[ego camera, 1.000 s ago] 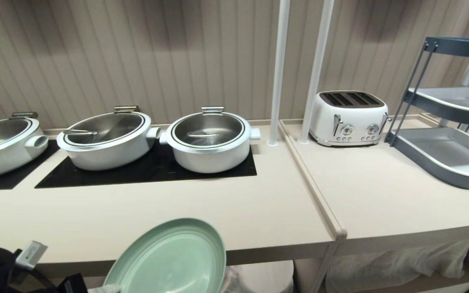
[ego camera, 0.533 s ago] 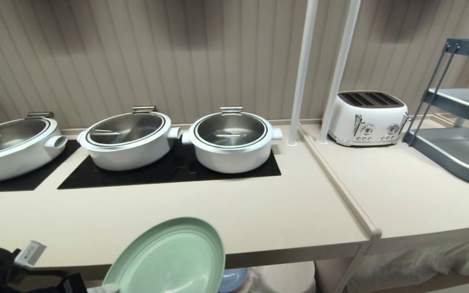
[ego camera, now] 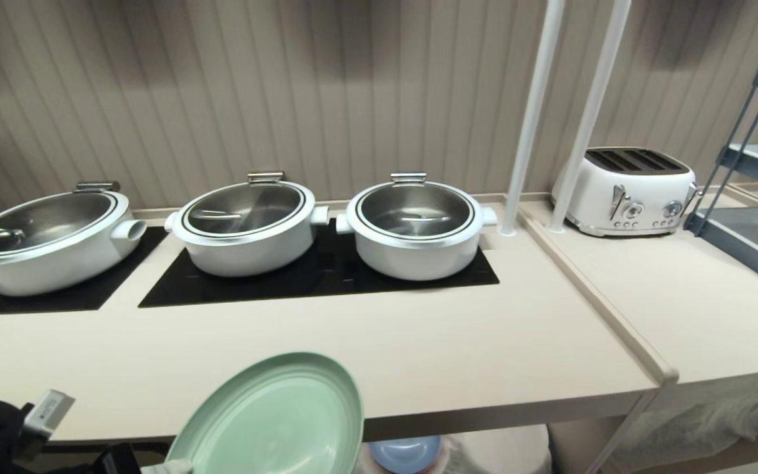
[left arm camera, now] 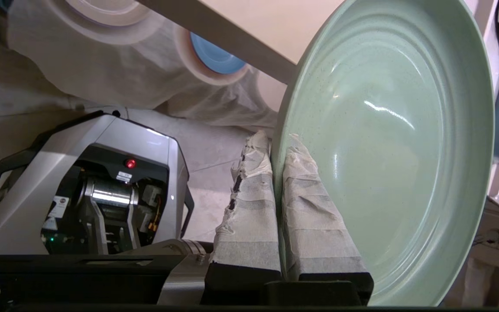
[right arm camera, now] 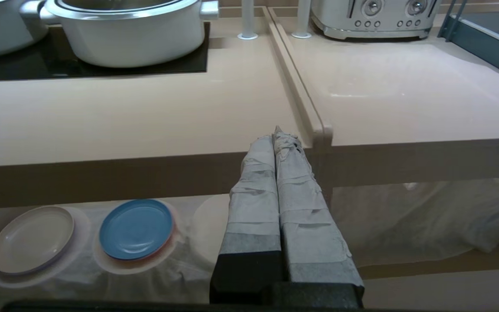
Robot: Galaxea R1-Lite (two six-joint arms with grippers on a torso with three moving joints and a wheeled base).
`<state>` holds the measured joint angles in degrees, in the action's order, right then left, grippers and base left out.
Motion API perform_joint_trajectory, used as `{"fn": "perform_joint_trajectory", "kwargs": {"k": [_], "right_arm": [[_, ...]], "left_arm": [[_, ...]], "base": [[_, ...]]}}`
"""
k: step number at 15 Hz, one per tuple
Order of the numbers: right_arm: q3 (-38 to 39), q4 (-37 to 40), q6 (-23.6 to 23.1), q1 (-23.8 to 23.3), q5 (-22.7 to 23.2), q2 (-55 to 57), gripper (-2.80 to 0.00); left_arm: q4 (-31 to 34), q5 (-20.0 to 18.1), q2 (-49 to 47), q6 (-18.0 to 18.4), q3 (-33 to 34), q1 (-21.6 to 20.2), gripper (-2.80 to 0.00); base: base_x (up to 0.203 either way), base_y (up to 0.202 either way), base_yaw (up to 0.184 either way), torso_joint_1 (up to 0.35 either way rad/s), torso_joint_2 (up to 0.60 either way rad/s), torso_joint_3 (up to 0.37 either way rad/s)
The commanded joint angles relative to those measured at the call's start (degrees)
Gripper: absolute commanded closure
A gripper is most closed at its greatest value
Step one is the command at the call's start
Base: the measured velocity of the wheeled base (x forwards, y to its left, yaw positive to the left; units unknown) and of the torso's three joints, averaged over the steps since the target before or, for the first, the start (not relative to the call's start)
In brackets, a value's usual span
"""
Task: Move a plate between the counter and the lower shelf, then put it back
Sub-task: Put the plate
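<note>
Although a small tag sits on the left arm and the robot base carries stickers, no writing on them can be read. The left gripper (left arm camera: 277,149), low at the near left of the head view, has its tape-wrapped fingers (left arm camera: 310,208) pinched on the rim of the mint-green plate (ego camera: 274,418). The plate is held tilted in the air, in front of the counter's front edge and above the lower shelf (right arm camera: 180,260). The right gripper (right arm camera: 280,138) hangs before the counter edge with its wrapped fingers pressed together, holding nothing.

On the lower shelf, a thin white cloth (right arm camera: 80,277) drapes over round mounds; a cream-beige plate (right arm camera: 32,239) and a blue plate (right arm camera: 136,228) lie on top of it, side by side.

Above, the counter (ego camera: 366,342) carries black cooktop panels (ego camera: 326,276) with three white pots (ego camera: 415,230) in a row. Two white poles (ego camera: 530,118) rise behind the seam to the adjoining slab (ego camera: 701,316), where a white toaster (ego camera: 629,191) stands beside a grey-blue tray rack (ego camera: 757,240). A ribbed beige wall (ego camera: 287,85) closes the back.
</note>
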<state>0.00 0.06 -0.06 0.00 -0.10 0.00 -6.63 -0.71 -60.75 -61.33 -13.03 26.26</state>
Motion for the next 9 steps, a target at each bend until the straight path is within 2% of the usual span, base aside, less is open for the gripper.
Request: {"fn": "perform_joint_trajectory", "kwargs": {"k": [1,9], "right_arm": [[0.00,-0.06,-0.03,0.00,0.01,0.00,0.00],[0.00,-0.06,-0.03,0.00,0.01,0.00,0.00]], "left_arm": [[-0.05,0.00,0.01,-0.37,-0.06,0.02,0.00],[-0.05,0.00,0.06,-0.28,-0.15,0.02,0.00]], "base": [[0.000,0.195,-0.002,0.002,0.00,0.002],[0.000,0.184,0.000,0.000,0.00,0.001]]}}
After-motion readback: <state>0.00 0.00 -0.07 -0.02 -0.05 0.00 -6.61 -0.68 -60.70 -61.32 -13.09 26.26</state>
